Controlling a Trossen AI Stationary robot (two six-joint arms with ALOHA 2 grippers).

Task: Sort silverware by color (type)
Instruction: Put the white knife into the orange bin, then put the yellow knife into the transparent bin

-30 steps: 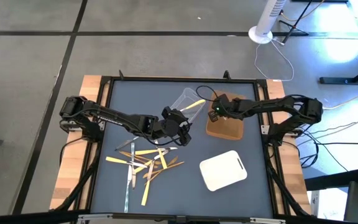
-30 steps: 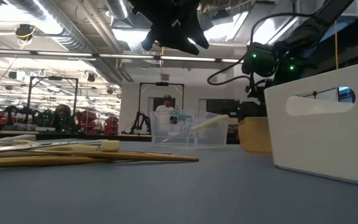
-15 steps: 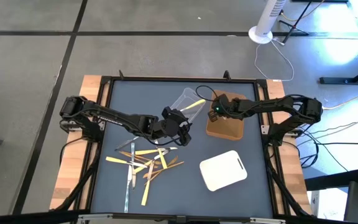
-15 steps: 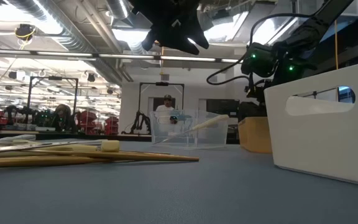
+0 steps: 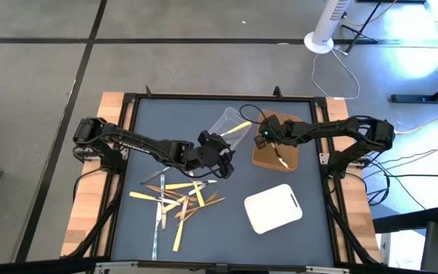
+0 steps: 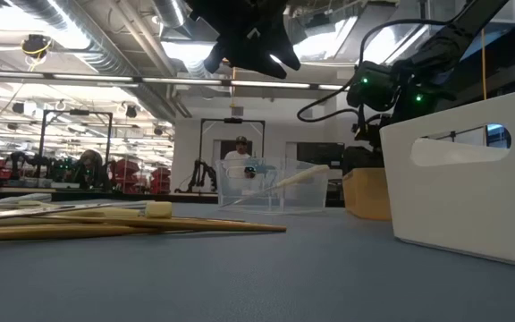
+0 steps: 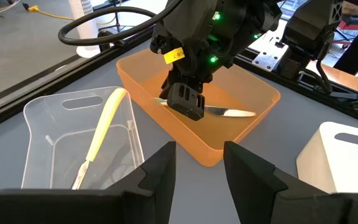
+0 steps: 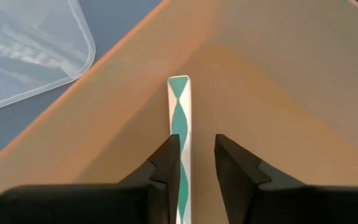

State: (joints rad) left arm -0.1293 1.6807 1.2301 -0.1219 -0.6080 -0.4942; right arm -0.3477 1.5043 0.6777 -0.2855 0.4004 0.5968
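Note:
My right gripper reaches down into the orange-brown tray, open a little. A silver utensil lies flat on the tray floor, with one end running in between the fingers. My left gripper hangs open and empty above the table's middle, near the pile. The rest of the silverware, pale yellow, silver and orange-brown sticks, lies scattered on the mat at the near left. One pale yellow utensil leans inside the clear tub. My right gripper comes slanting down from the table's right side, its fingers along the silver utensil's end. That end lies close beside one finger. I cannot tell whether the finger touches it. The utensil rests on the tray floor.
A white tray stands near the front right, large in the low view. The clear tub sits just left of the orange-brown tray. Bare mat lies between the pile and the white tray. A person stands far off in the room.
A silver utensil now shows lying on the orange-brown tray's floor just in front of my right gripper, where the high view showed none before. Both arms have kept still.

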